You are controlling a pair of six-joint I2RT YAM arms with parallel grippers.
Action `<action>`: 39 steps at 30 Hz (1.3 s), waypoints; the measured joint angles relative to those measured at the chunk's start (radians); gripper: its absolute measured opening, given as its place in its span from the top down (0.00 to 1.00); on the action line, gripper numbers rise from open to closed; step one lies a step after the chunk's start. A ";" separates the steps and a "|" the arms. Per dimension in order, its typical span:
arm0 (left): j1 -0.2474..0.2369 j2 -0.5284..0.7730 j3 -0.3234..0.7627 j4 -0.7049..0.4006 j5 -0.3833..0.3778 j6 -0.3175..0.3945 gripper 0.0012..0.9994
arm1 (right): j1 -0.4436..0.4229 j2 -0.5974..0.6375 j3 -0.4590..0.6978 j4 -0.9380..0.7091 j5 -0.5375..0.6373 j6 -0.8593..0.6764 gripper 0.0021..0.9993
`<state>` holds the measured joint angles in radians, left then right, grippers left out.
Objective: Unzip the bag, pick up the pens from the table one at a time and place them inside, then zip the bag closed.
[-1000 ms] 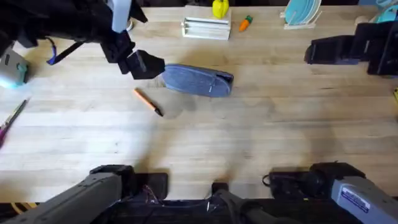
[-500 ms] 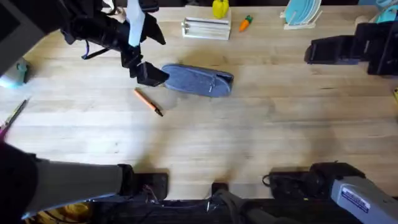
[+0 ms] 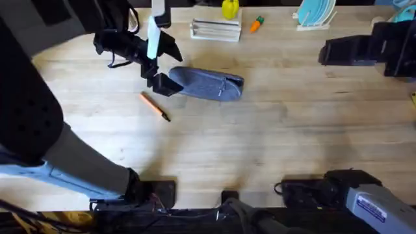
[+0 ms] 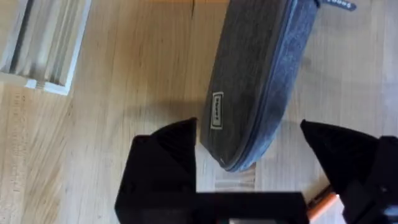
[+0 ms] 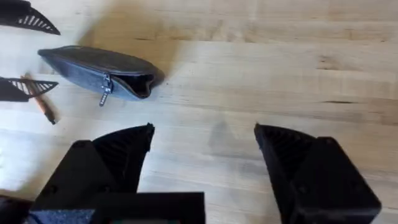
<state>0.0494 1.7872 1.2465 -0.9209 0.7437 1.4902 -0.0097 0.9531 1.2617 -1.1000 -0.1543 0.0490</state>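
The left gripper (image 4: 249,171) hangs released around the bag's (image 3: 207,83) end near the table's (image 3: 273,149) far edge, pen (image 3: 155,105) just beside — clenching there could shove the bag sideways — right gripper (image 5: 205,158) released too.

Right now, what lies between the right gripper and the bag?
Nothing but bare table. In the right wrist view the open right gripper looks across plain wood to the bag, whose near end gapes open; the pen lies beyond it.

bag (image 4: 261,87) label: small sewn tag, print too small to read
arm sticker (image 3: 372,208): unreadable
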 joint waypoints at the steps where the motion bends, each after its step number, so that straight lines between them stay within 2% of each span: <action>1: 0.000 0.007 0.000 0.001 0.011 0.000 0.01 | 0.000 0.000 0.000 0.000 0.000 0.000 0.00; 5: 0.000 0.025 0.000 0.001 0.042 0.003 0.01 | 0.000 0.000 0.000 0.000 0.000 0.000 0.00; 19: 0.000 0.028 0.000 0.000 0.011 0.003 0.01 | 0.000 0.000 0.000 0.000 0.000 0.000 0.00; 20: 0.000 0.028 0.000 -0.004 0.012 0.000 0.05 | 0.000 0.000 0.000 0.000 0.000 0.000 0.00; 24: 0.000 0.028 0.000 -0.005 0.011 0.003 0.67 | 0.000 0.000 0.000 -0.009 -0.007 0.013 0.00; 26: 0.000 0.028 0.000 0.000 0.006 0.008 0.92 | 0.000 0.000 0.000 -0.026 -0.023 0.038 0.00; 28: 0.000 0.028 0.000 0.001 0.003 0.008 0.95 | 0.000 0.000 0.000 -0.034 -0.044 0.073 0.00; 34: -0.001 0.027 0.000 0.001 0.003 0.010 0.96 | 0.003 0.027 0.001 -0.034 -0.183 0.147 0.00; 39: -0.001 0.027 0.000 0.002 0.003 0.010 0.96 | 0.094 0.133 0.002 -0.028 -0.263 0.186 0.00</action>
<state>0.0486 1.8145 1.2465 -0.9188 0.7464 1.5005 0.0842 1.0864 1.2633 -1.1279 -0.4178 0.2353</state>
